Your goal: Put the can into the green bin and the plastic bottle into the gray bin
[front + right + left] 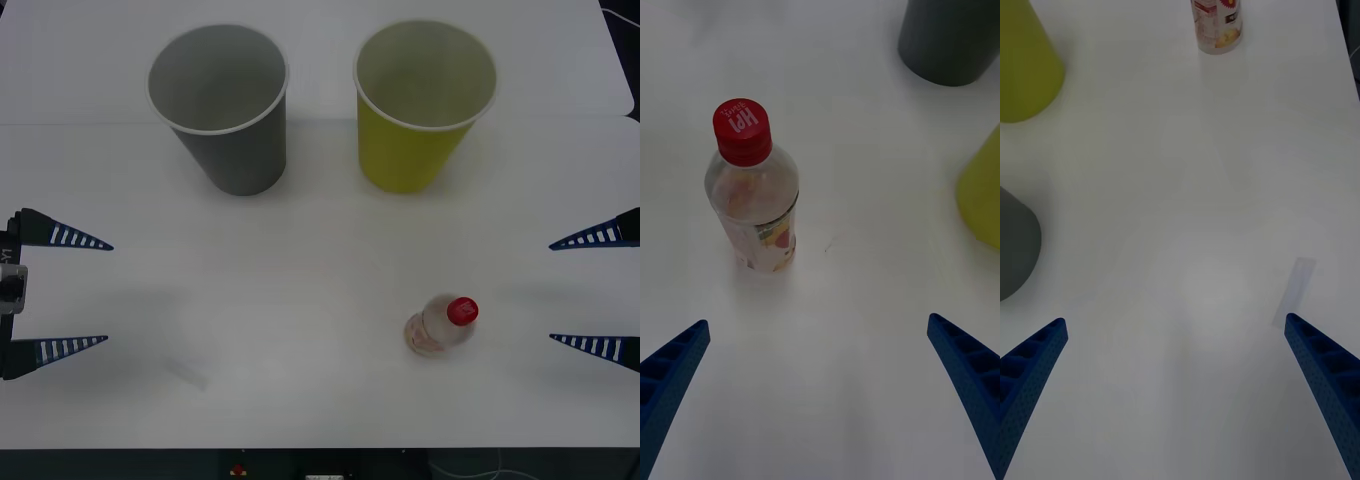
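White tabletop (pixel 320 300) fills your workspace, plain and matte, with a dark strip at its near edge and a faint seam running across it behind the cups.

Nearest you, both arms wait at the table's sides. Your left gripper (pixel 75 292) sits at the left edge, jaws spread wide and holding nothing. Your right gripper (pixel 590 290) mirrors it at the right edge, jaws also spread and empty. Just in from the left gripper you can make out a pale strip of tape (pixel 1294 291) stuck flat on the table.

The bottle (pixel 440 324) stands upright on the near right of the table, red cap up, closer to your right gripper than to the left, and well apart from both cups. In the right wrist view it (pixel 752 199) stands ahead of the open fingers and off to one side, so that arm looks the natural one for the pickup.

Farther back, the gray bin (pixel 222 105) stands on the left and the green bin (pixel 420 100) on the right, both upright, mouths open, near each other but apart. The bottle's target is the far-left cup, so expect a diagonal carry across the table. I see no can on the table; whether the green bin already holds it, I cannot tell.
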`<action>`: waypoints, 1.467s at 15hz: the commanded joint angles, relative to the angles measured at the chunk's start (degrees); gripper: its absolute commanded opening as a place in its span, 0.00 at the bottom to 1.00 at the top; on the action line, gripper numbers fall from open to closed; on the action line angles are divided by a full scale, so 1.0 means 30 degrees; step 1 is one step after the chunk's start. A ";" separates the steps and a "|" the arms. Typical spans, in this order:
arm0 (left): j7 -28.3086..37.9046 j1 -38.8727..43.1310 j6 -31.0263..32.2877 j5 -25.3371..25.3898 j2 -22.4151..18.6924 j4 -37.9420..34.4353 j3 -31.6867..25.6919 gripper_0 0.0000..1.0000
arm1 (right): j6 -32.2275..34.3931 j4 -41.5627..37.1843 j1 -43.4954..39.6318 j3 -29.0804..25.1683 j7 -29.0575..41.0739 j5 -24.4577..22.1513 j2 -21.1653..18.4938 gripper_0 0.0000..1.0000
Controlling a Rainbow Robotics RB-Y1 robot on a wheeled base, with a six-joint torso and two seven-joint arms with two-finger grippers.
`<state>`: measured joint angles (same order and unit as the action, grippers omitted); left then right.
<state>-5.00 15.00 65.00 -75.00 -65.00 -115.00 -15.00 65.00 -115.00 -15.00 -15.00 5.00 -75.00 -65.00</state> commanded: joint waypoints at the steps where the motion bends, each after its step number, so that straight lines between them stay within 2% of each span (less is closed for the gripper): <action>1: 0.0000 0.0000 0.0000 0.0000 0.0000 0.0000 0.0000 1.00 | -0.0045 0.0101 0.0049 -0.0186 -0.0026 0.0068 0.0046 1.00; 6: 0.0000 0.0000 0.0000 0.0000 0.0000 0.0000 0.0000 1.00 | 0.0277 0.0482 -0.0009 -0.0332 -0.0143 0.0420 -0.0072 1.00; 9: 0.0000 0.0000 0.0000 0.0000 0.0000 0.0000 0.0000 1.00 | 0.1390 0.1566 -0.0009 -0.0068 -0.0553 0.1093 -0.0013 1.00; 13: 0.0000 0.0000 0.0000 0.0000 0.0000 0.0000 0.0000 1.00 | 0.3207 0.3148 0.0547 -0.0068 -0.1491 0.1328 0.1598 1.00; 17: 0.0000 0.0000 0.0000 0.0000 0.0000 0.0000 0.0000 1.00 | 0.4115 0.5287 0.1309 0.0225 -0.3952 0.1562 0.2917 1.00; 22: 0.0000 0.0000 0.0000 0.0000 0.0000 0.0000 0.0000 1.00 | 0.3968 0.8920 0.2364 0.3096 -0.7438 0.4228 0.3034 1.00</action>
<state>-5.00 15.00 65.00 -75.00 -65.00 -115.00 -15.00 77.00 -89.59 -8.40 -6.91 -15.96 -63.19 -56.02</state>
